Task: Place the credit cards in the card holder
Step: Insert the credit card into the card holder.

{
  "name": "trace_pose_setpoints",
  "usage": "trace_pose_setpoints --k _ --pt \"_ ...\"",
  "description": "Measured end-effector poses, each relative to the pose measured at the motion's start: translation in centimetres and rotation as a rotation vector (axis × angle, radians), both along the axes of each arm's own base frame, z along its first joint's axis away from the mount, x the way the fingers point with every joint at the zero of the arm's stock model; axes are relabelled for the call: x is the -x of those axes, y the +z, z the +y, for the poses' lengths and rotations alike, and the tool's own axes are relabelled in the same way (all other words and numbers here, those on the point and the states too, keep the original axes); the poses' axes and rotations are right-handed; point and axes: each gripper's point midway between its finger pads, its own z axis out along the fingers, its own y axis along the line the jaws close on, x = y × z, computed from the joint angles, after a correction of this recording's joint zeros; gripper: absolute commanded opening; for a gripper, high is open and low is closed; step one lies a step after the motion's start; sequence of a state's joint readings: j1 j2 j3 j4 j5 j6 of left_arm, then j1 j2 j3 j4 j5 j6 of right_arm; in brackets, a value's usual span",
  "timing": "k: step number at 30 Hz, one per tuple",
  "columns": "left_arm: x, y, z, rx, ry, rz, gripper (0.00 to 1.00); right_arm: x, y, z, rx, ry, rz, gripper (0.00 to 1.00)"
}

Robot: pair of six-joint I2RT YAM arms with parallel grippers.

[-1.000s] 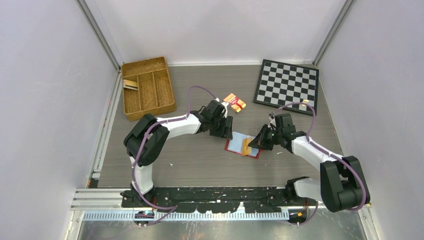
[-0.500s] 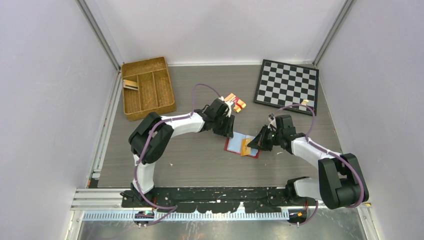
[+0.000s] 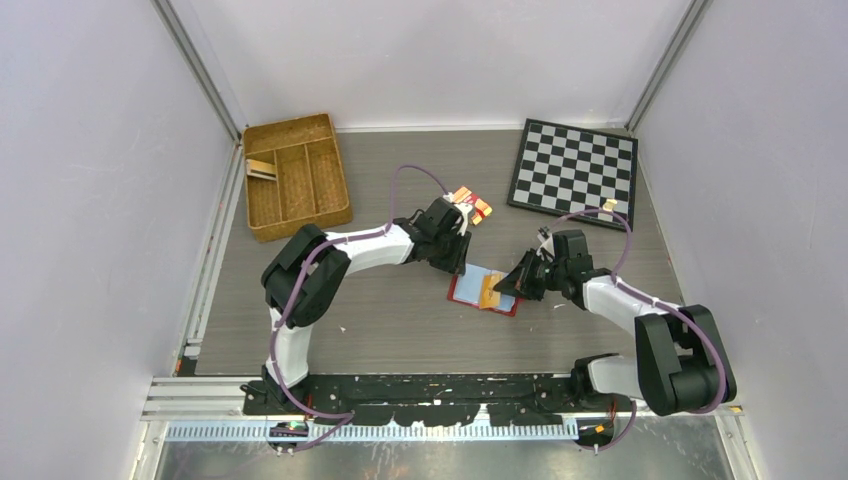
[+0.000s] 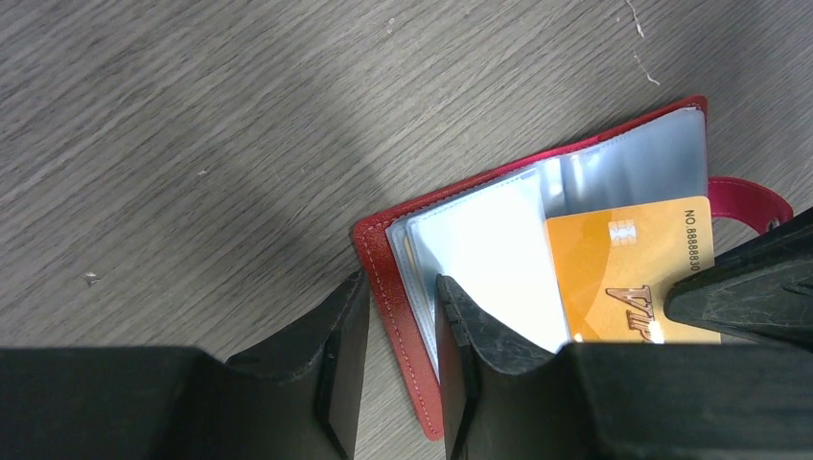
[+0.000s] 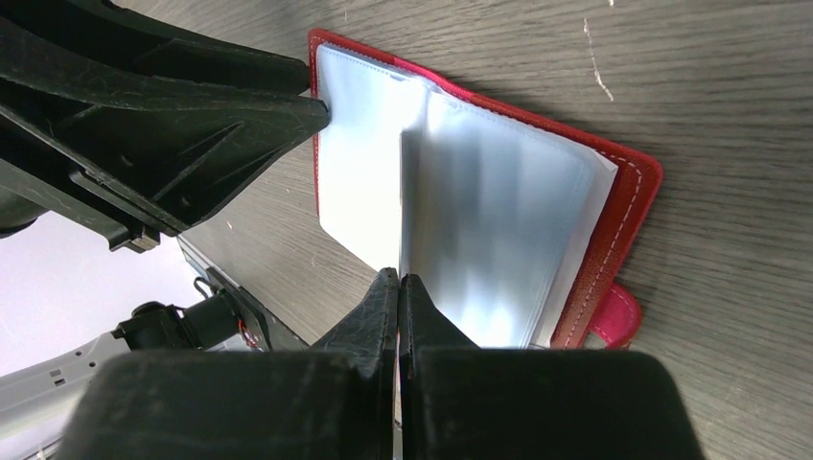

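Part-open, the left gripper point(image 4: 401, 283) straddles the left edge of the red card holder point(image 4: 383, 240), which lies spread open mid-scene between both arms. The right gripper point(image 5: 398, 280), pinched shut, appears to hold an orange credit card point(image 4: 623, 278) by its right end, the card's left end meeting a clear sleeve point(image 4: 489, 249). Insertion looks under way. The next move calls for a firm hold on the cover and a straight push leftward.

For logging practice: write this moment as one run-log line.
left gripper: open, straddling edge of dark-red leather card holder | right gripper: shut on flat orange plastic card
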State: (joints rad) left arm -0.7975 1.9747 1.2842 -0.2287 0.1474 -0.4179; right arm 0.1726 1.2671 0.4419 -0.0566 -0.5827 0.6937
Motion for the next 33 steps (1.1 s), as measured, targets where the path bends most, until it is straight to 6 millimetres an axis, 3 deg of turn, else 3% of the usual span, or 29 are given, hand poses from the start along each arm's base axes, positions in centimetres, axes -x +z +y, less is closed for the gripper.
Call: trace_pose_setpoints --k 33 --pt "-0.1 0.0 0.0 0.001 -0.002 -0.007 0.25 -0.9 -1.2 0.0 -0.065 -0.041 -0.022 0.01"
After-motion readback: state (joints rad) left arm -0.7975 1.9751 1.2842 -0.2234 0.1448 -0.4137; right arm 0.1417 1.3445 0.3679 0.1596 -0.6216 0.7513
